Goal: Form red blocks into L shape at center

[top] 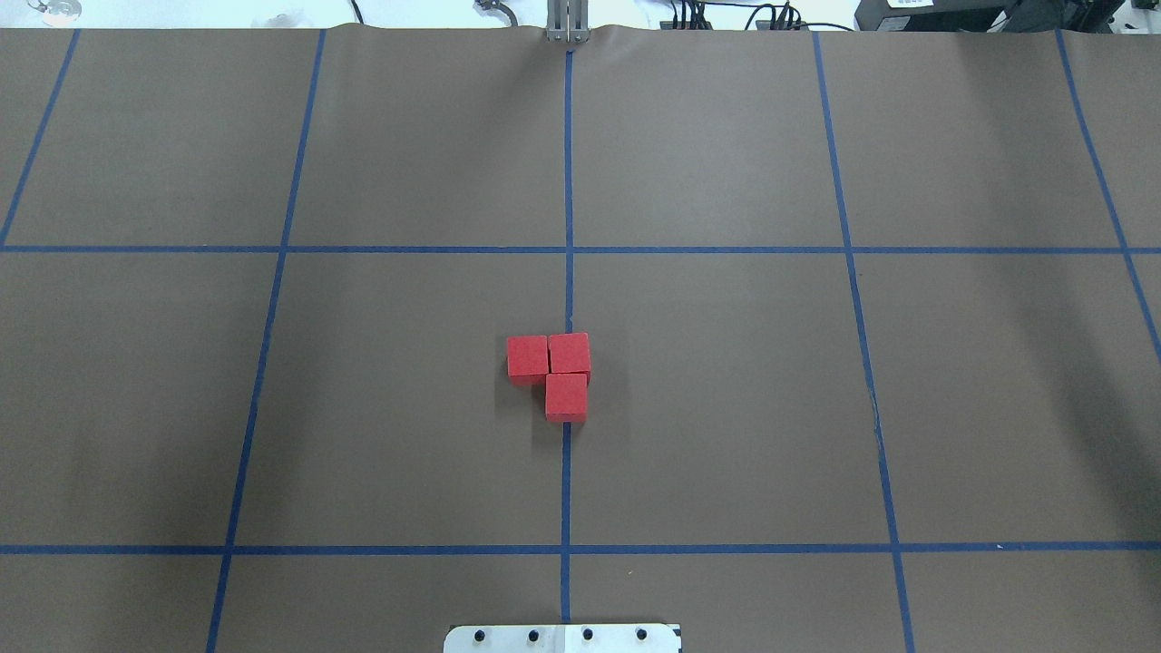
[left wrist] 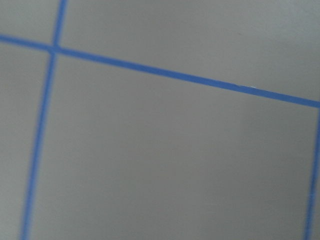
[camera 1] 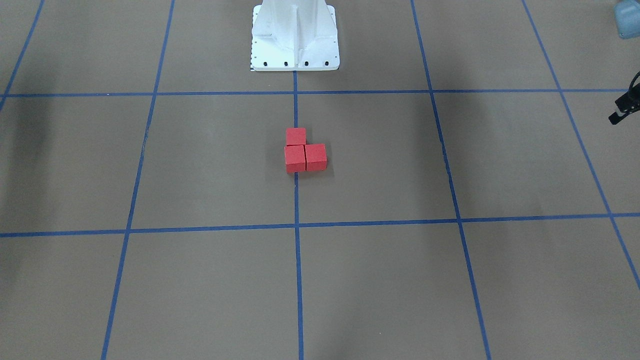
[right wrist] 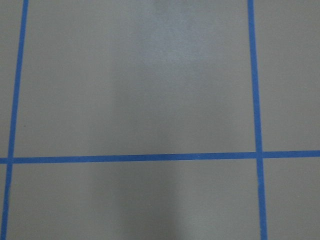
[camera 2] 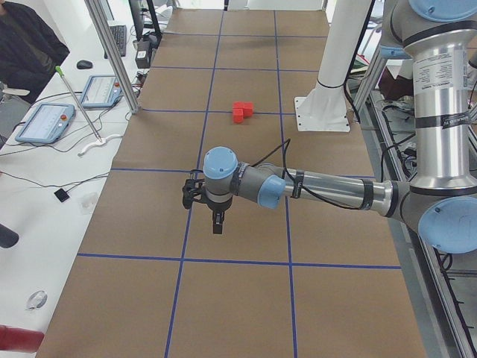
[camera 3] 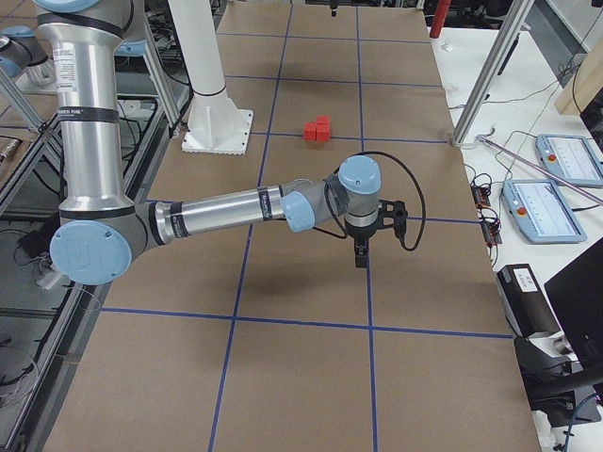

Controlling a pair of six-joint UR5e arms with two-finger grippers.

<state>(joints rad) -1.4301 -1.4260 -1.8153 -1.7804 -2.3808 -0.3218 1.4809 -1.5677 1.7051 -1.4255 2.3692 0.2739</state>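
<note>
Between the left pincer (camera 2: 217, 226) and the right pincer (camera 3: 360, 258), well apart from both, the red blocks (top: 555, 374) are found on the center (top: 653, 390), pressed together face to face in an L. The corner block (top: 570, 353) is seated on the blue tape line (top: 568, 181). A second block (top: 527, 356) is joined to it on the side toward the left pincer, and a third block (top: 566, 397), also on the line, on the side toward the white base (top: 562, 638). Each pincer is held above the brown floor, pointed downward, at the end of an outstretched arm. Whether either pincer is spread wide or drawn narrow cannot be told, since each is shown clearly only from a table end. Beneath each wrist camera only floor and tape lines are seen.
</note>
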